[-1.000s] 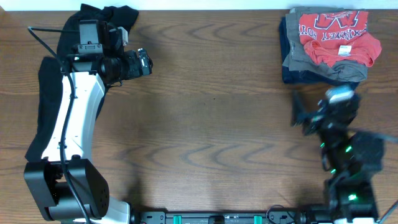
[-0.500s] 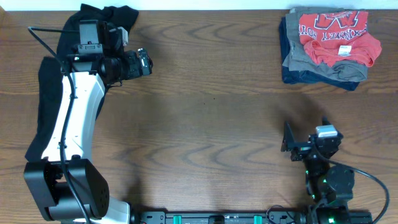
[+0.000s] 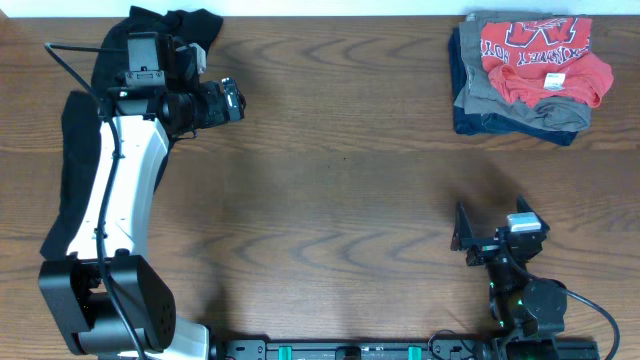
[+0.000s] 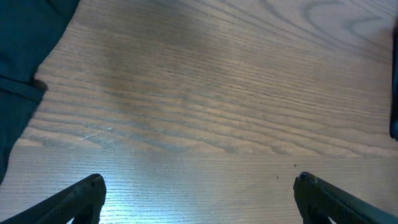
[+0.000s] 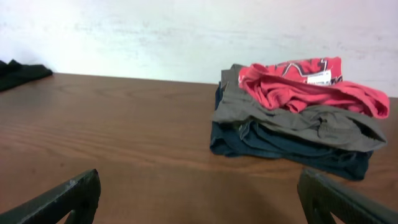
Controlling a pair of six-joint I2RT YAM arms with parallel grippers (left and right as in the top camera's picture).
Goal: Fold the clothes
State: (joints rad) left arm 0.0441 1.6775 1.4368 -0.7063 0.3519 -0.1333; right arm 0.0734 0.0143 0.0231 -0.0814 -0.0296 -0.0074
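The right gripper (image 3: 490, 222) is hovering spread wide at four o'clock. The left gripper (image 3: 235, 97) is gaping empty at ten. The red T-shirt (image 3: 545, 55) is lying folded at one.

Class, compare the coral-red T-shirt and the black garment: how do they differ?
The coral-red T-shirt is bright with printed lettering; the black garment is dark. The T-shirt tops a pile of clothes far right; the black garment lies far left, partly under the left arm. The T-shirt is folded compact; the black garment sprawls long. Both rest on the table.
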